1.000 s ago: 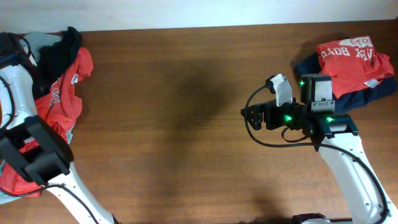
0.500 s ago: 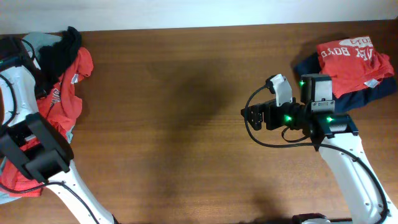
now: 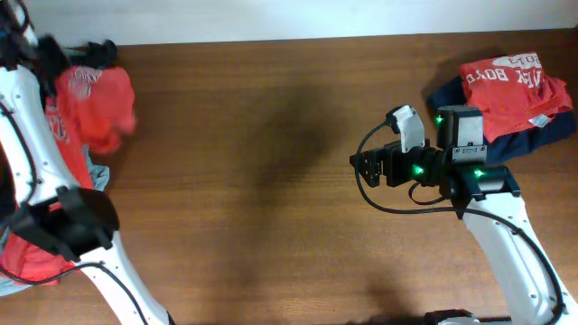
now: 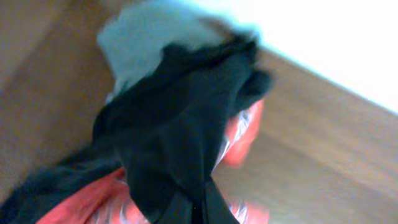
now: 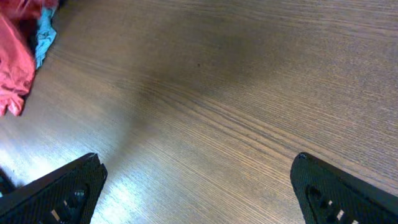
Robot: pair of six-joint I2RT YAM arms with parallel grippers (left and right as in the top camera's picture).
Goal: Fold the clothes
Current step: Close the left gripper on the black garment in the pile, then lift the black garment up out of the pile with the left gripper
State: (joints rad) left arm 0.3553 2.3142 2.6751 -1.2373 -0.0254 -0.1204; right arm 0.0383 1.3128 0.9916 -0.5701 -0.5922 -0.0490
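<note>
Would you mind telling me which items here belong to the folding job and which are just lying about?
Job: black soft T-shirt; loose red-orange T-shirts; grey T-shirt; folded red-orange lettered T-shirt on navy T-shirt.
Lying about: only the brown wooden table.

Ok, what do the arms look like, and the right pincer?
Both arms have white links with black joint blocks. The left arm carries thin black cables. The right arm shows green lights and a looping black cable. The right pincer has black textured fingers.
</note>
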